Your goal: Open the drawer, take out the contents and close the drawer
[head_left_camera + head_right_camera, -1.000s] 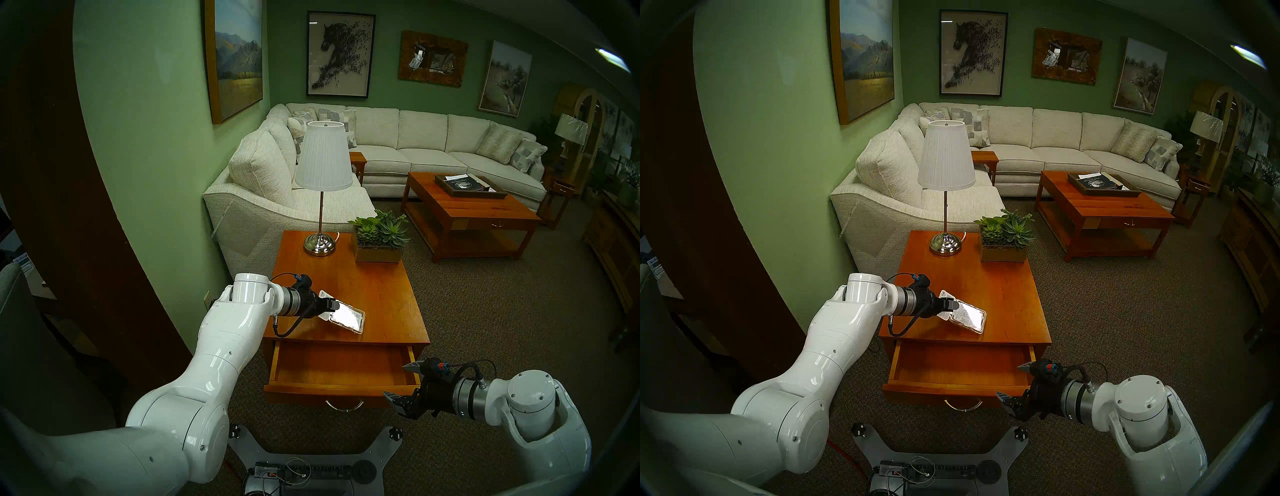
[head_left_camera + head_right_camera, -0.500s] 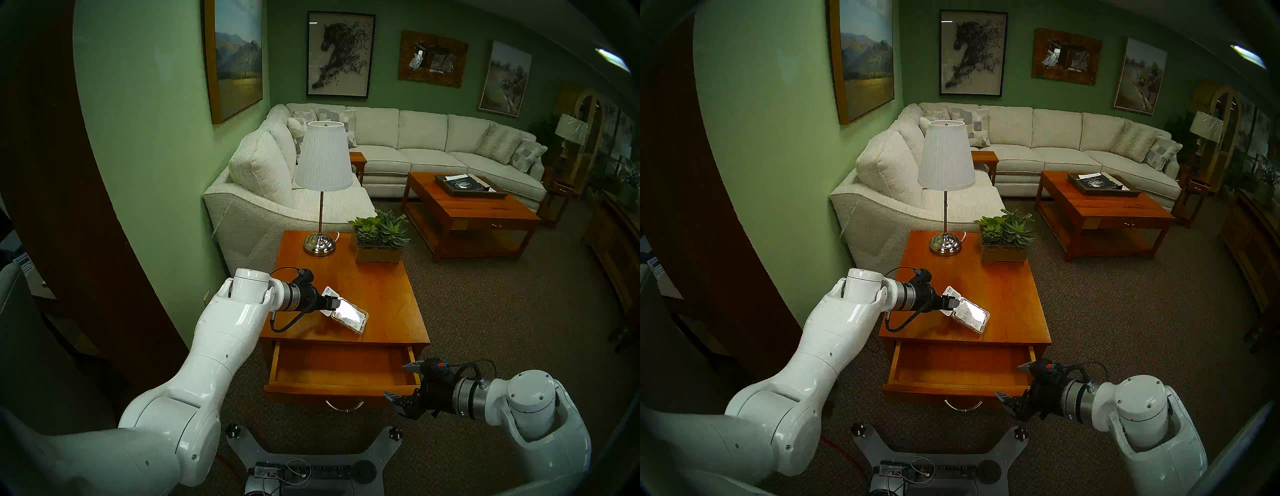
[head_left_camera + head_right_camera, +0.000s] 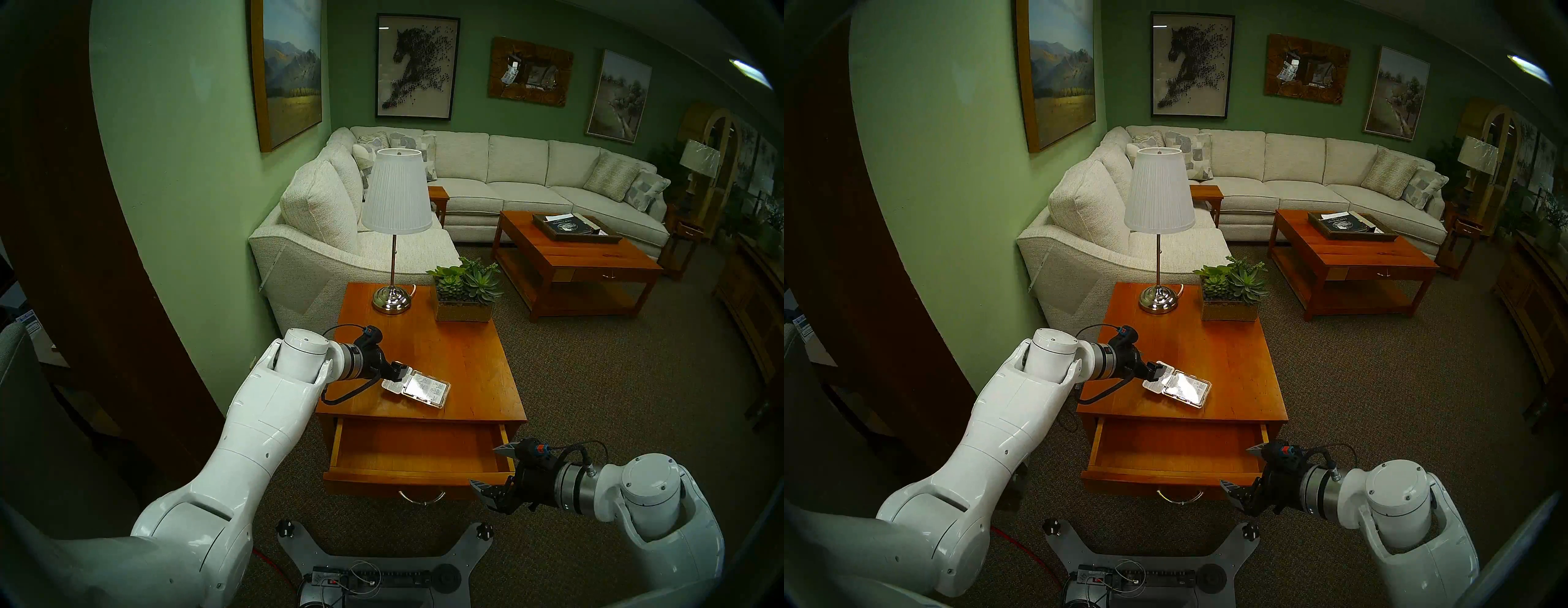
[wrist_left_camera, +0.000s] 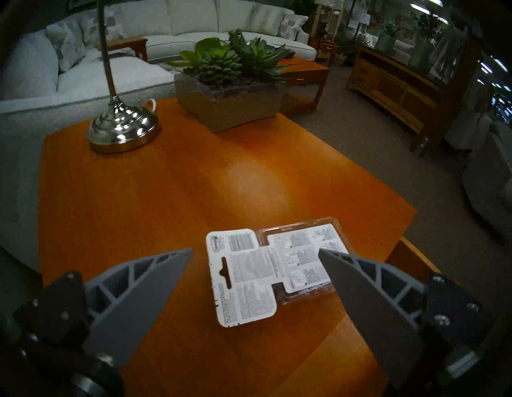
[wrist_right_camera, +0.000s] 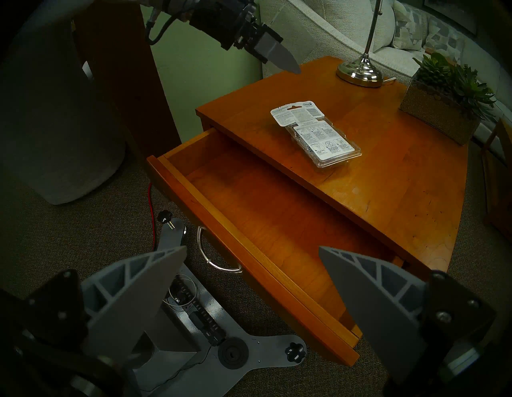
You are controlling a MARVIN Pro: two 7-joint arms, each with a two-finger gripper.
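The drawer (image 3: pixel 420 452) of the orange-brown side table (image 3: pixel 466 365) stands pulled out and empty, its curved silver pull (image 3: pixel 422 497) facing me; the right wrist view also shows the bare drawer (image 5: pixel 277 221). The contents, a clear blister pack (image 3: pixel 420 387) with a white printed card, lie flat on the tabletop near the front middle. My left gripper (image 4: pixel 255 251) is open, hovering just above and behind the pack's (image 4: pixel 246 277) hang-hole tab without touching it. At the drawer's front right corner, my right gripper (image 3: pixel 483 465) is open and holds nothing.
A lamp with a chrome base (image 3: pixel 392 299) and a succulent planter (image 3: pixel 464 303) stand at the table's far end. A cream sectional sofa (image 3: pixel 360 237) lies behind, a coffee table (image 3: pixel 572 263) far right. My base plate (image 3: pixel 382 560) sits on the carpet under the drawer.
My left gripper opened and let go of the blister pack, which dropped from a tilt to lie flat on the tabletop. The left arm drew back slightly leftward. The right arm stayed still.
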